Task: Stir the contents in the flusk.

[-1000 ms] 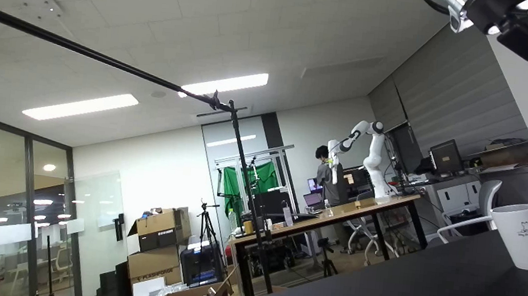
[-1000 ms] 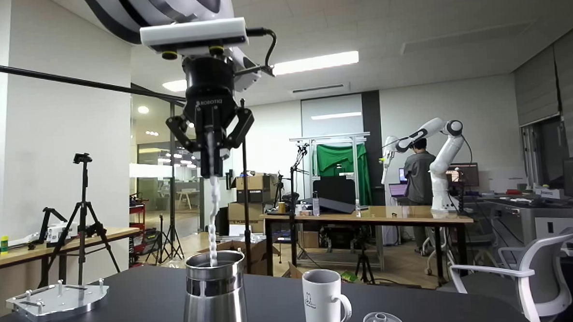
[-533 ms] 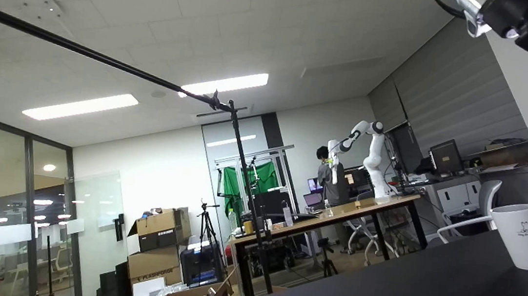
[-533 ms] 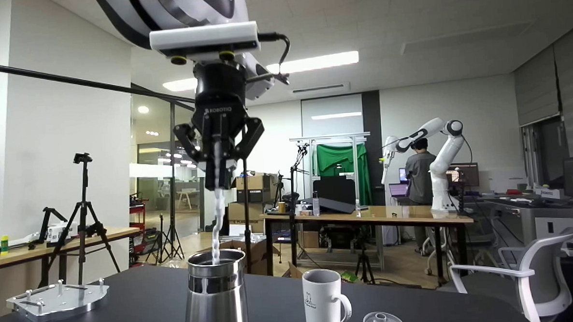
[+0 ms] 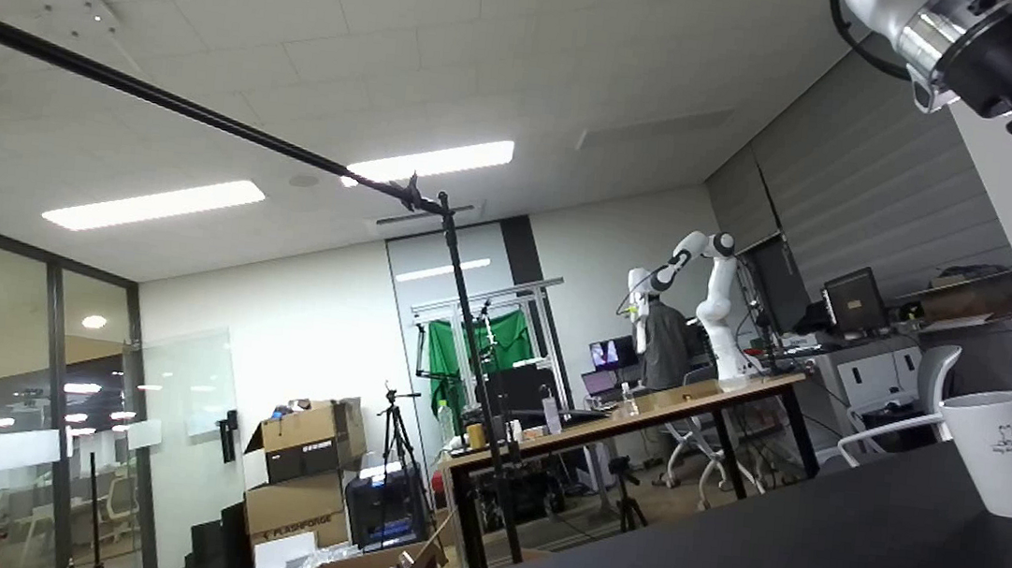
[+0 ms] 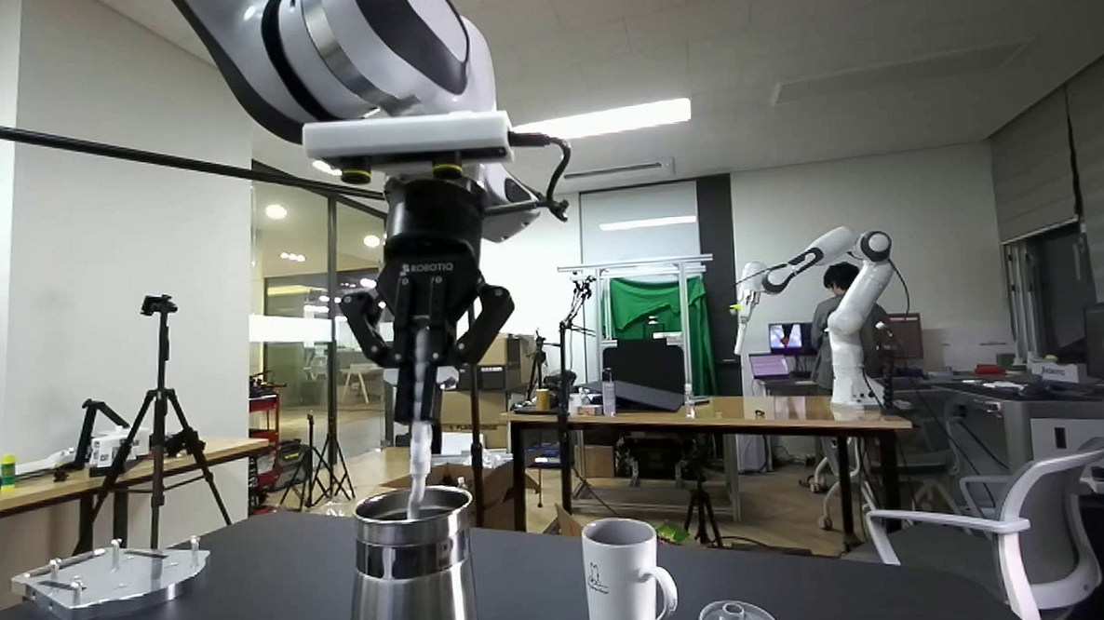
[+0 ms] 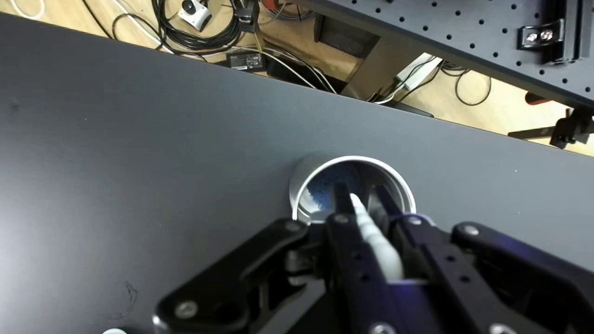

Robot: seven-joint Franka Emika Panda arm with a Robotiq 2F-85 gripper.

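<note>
The steel flask (image 6: 414, 600) stands upright on the black table (image 6: 275, 583), its long axis close to vertical and its mouth facing up, near a white mug (image 6: 612, 578). Over it, the gripper (image 7: 363, 192) has its fingers drawn in tight around a twisted white stick (image 6: 420, 460), which points down at a slight lean into the mouth.

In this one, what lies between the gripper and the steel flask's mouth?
A whitish ridged rod: in an exterior view it runs from the gripper down into the steel flask. Nothing else bridges that gap.
</note>
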